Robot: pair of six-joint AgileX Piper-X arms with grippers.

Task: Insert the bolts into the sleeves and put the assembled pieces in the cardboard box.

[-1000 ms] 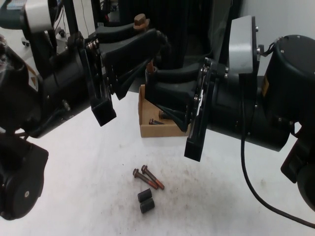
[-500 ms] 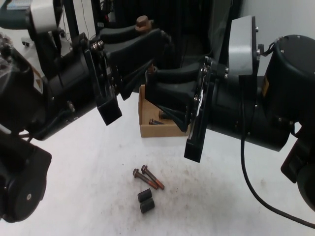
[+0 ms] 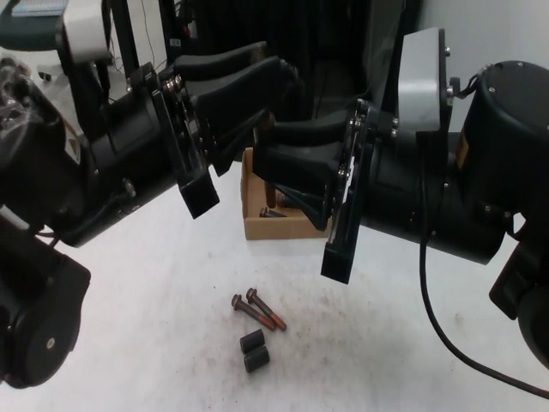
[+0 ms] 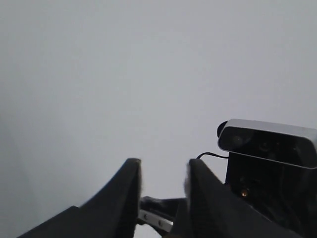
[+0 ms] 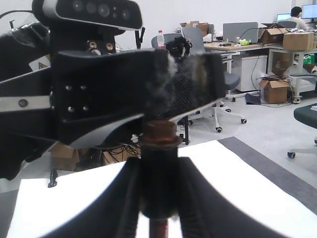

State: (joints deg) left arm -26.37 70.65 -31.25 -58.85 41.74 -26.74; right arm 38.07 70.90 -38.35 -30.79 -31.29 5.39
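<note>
Bolt (image 5: 159, 133) in sleeve (image 5: 158, 191) — pinched between the right gripper (image 5: 158, 171)'s jaws.

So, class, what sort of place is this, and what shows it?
Likely an open-plan office or lab workroom: desks, wheeled chairs and cartons on the floor beyond the white bench.

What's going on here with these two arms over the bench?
The right gripper is shut on a black sleeve, held up above the bench, with a rusty bolt seated in it, head on top. The left gripper is close over that head, its fingers apart and holding nothing. Two loose bolts and two loose sleeves lie on the bench near the cardboard box, which has a piece in it.
</note>
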